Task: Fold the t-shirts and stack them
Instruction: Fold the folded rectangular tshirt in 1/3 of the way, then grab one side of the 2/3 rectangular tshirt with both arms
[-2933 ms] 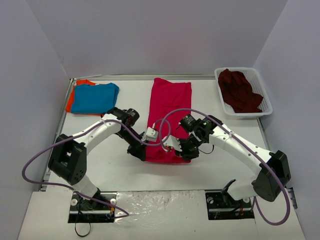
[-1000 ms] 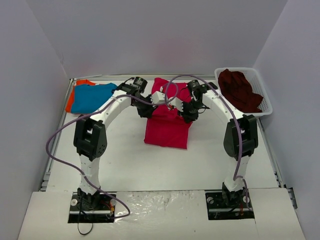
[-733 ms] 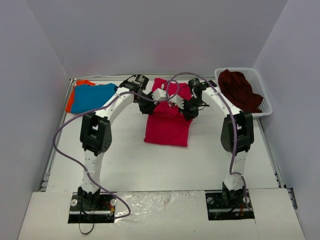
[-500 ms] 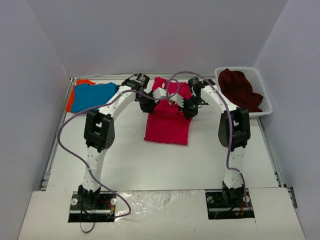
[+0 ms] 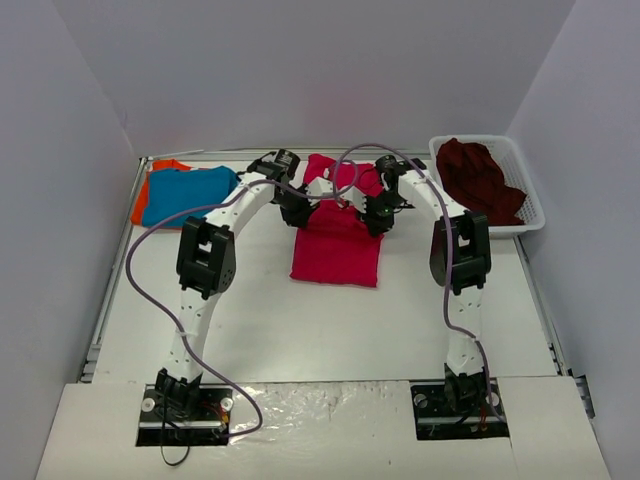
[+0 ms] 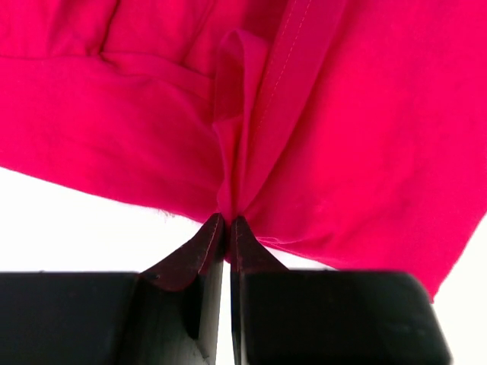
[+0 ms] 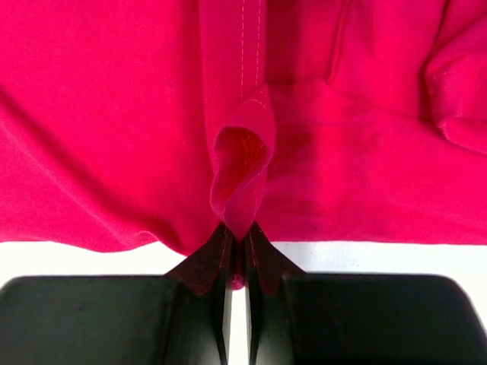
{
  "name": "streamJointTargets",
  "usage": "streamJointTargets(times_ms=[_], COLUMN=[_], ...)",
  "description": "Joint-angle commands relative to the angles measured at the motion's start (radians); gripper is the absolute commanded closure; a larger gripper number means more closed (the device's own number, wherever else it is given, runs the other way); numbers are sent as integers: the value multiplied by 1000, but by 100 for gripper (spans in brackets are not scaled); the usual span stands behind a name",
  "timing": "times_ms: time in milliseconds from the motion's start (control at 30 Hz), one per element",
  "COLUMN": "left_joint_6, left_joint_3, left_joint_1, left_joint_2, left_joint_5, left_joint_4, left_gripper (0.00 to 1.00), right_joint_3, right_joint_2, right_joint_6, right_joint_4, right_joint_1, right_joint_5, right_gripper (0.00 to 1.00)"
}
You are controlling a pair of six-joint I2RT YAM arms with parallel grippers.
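Pink t-shirt [image 5: 335, 255] is lying upper-centre on the bench [image 5: 300, 320], its long axis running up-down in the frame, while the left hand [image 5: 298, 210] and right hand [image 5: 377, 220] are pinching its opposite side edges about midway along its length, equally near.

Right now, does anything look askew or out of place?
Nothing spilled or damaged. Only the stack looks slightly askew: the blue t-shirt leaves the orange t-shirt peeking out along its left edge.
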Motion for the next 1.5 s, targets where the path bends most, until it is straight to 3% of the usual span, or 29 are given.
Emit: streamJointTargets(times_ms=[0,133,167,200,233,367,800,867,1000,1100,1167,1300,1467], left_joint_6=[67,58,51,47,41,8,-75,-100,-123,-97,-80,-78,-48], left_joint_3=[66,74,71,68,66,48,-147,-248,-481,-676,-823,-952,-1090], left_joint_1=[-3,-3,-3,-3,-3,-3,-5,-5,-6,-17,-25,-41,-107], left_joint_2=[-3,22,28,31,35,13,-319,-417,-618,-777,-878,-935,-951], left_joint_5=[-2,-16,-16,-22,-28,-59,-172,-189,-212,-165,-142,-129,-174], left_joint_4=[-46,-29,-23,-9,-4,36,154,206,312,369,427,445,542], left_gripper=[98,95,85,77,62,48,39,37,27,24,25,28,29], right_joint_3=[37,39,39,39,39,53,133,117,-14,-199,-309,-519,-653], right_joint_2=[29,46,53,57,61,54,-153,-216,-383,-523,-583,-669,-732], right_joint_6=[58,68,80,84,91,123,255,328,465,518,526,555,552], right_joint_4=[-30,-13,-1,5,11,36,62,91,211,264,303,300,301], right_joint_1=[-44,-46,-46,-46,-46,-46,-15,17,136,175,183,183,178], right_joint_5=[56,62,62,62,65,67,128,185,567,515,398,326,164], right_gripper=[100,88,72,68,62,57,50,50,38,24,27,47,48])
